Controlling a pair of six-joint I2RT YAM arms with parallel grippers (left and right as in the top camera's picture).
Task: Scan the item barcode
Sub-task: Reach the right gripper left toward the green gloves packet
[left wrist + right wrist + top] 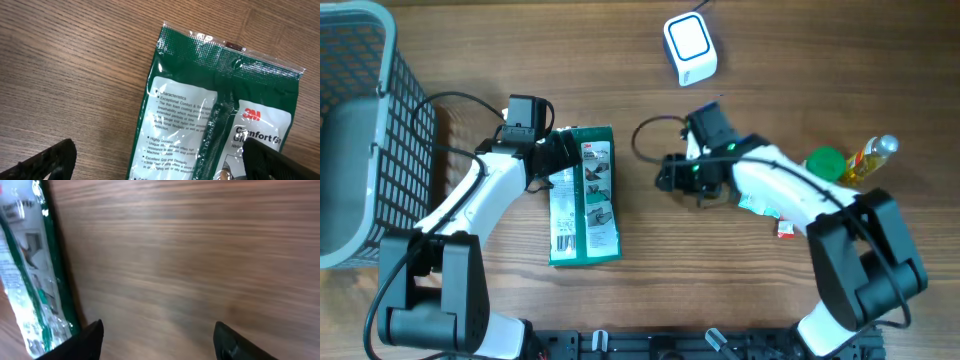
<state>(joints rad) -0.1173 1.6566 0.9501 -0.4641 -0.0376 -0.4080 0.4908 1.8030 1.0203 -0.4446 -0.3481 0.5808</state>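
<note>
Left gripper: jaws wide, nothing clamped. A flat, glossy green plastic glove packet with a crimped top seam lies directly beneath it on the wood-grain table. Right gripper: jaws spread over bare wood, the packet apart to its left.

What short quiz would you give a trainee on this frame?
1. Fill in: the scanner at the table's far side is ___ in colour.
2. True or false: the right gripper is clamped on the green package.
3. What lies beneath the open left gripper?
A. only bare wood
B. the green package
C. the scanner

Key: 1. white. 2. False: its fingers stand apart over bare wood, holding nothing. 3. B.
</note>
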